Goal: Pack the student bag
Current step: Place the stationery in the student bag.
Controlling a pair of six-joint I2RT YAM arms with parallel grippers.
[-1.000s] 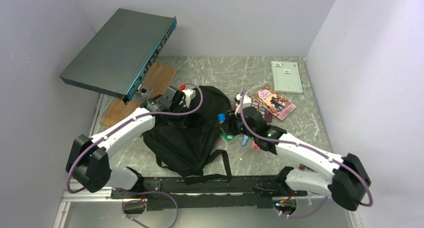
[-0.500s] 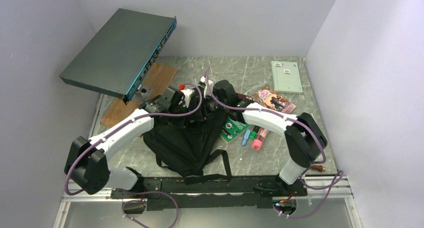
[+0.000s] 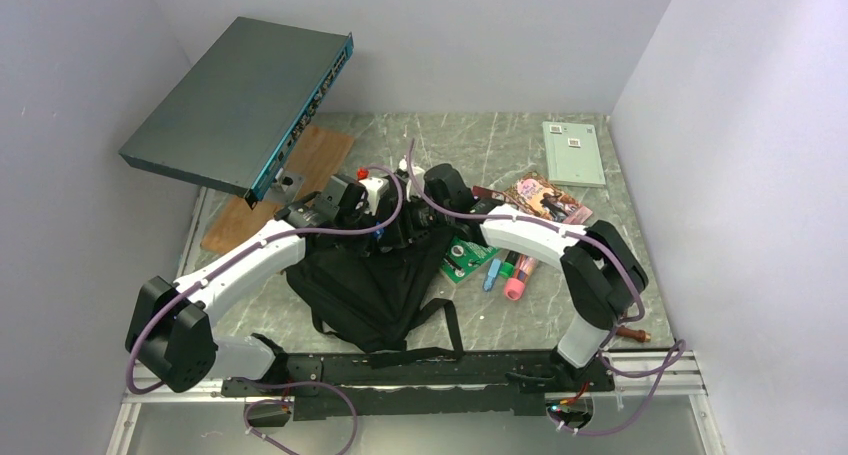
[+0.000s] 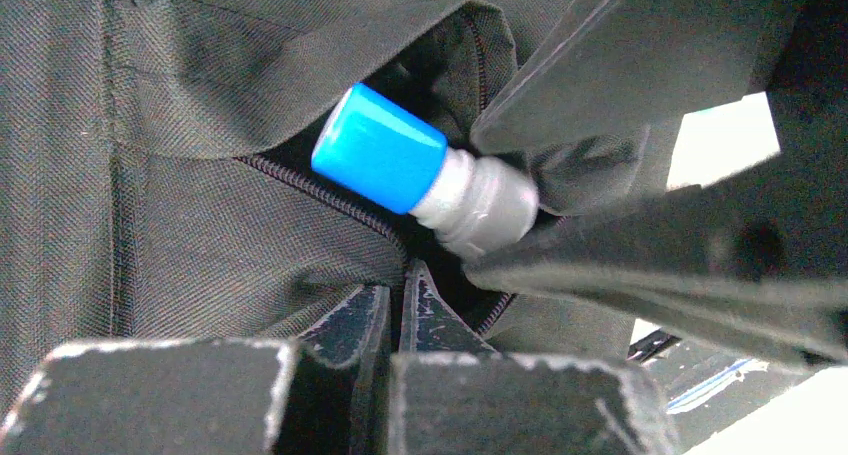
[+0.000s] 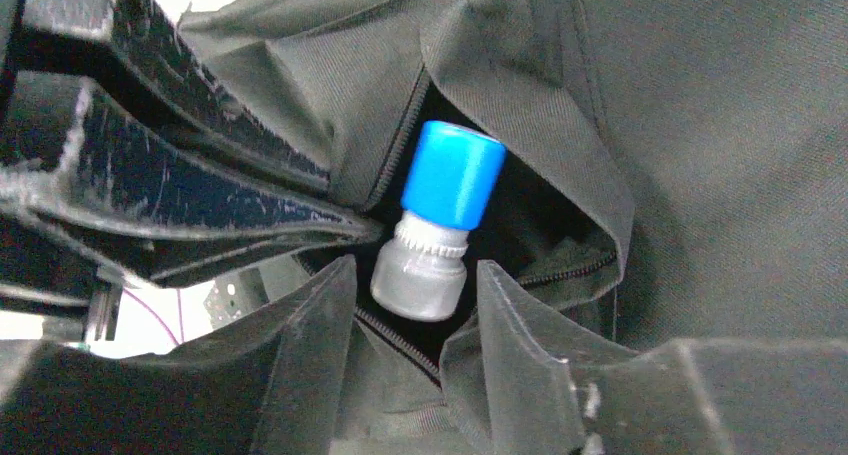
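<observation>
The student bag (image 3: 370, 275), a black fabric backpack, lies in the middle of the table with its straps toward me. My left gripper (image 3: 385, 230) is at its top opening; in the left wrist view it (image 4: 395, 295) is shut on the bag's zipper edge (image 4: 330, 190). A silver stick with a blue cap (image 4: 420, 170) pokes cap-first into the opening. My right gripper (image 3: 418, 223) is at the same opening. In the right wrist view its jaws (image 5: 415, 275) stand open round the stick's silver end (image 5: 420, 275), with a thin gap on each side.
A green notebook (image 3: 465, 255), a blue pen (image 3: 492, 273), a green marker (image 3: 506, 268) and a pink marker (image 3: 520, 275) lie right of the bag. A pink book (image 3: 545, 200) and a pale green box (image 3: 574, 153) lie farther back. A grey rack unit (image 3: 240, 100) leans at the back left over a wooden board (image 3: 320, 155).
My right arm has swung left from beside the notebook to the bag's top opening, carrying the blue-capped stick there. My left gripper has kept hold of the bag's edge.
</observation>
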